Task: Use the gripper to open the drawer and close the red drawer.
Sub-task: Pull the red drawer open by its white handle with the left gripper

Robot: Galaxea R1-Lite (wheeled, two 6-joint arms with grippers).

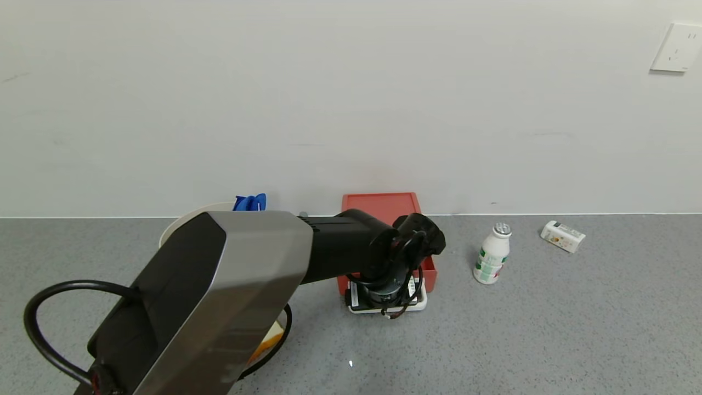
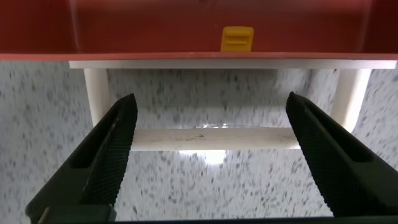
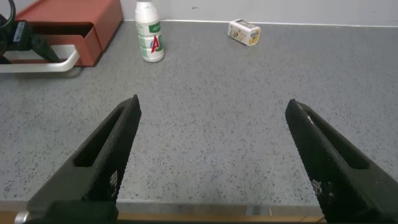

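Note:
The salmon-red drawer [image 1: 380, 206] lies against the wall at the table's middle, its white loop handle [image 1: 419, 304] facing me. My left gripper [image 1: 386, 299] points down at that handle. In the left wrist view the left gripper [image 2: 211, 99] is open, both fingers hooked in the handle loop. The drawer's red inside [image 2: 155, 31] shows beyond the handle, with a small yellow piece [image 2: 237, 38] in it. My right gripper [image 3: 212, 102] is open and empty above the table's near edge. The drawer [image 3: 74, 18] also shows far off in the right wrist view.
A beige bowl [image 1: 186, 222] with a blue object [image 1: 249, 202] sits left of the drawer, mostly hidden by my left arm. A white bottle [image 1: 492, 253] stands right of the drawer. A small carton [image 1: 562, 236] lies farther right.

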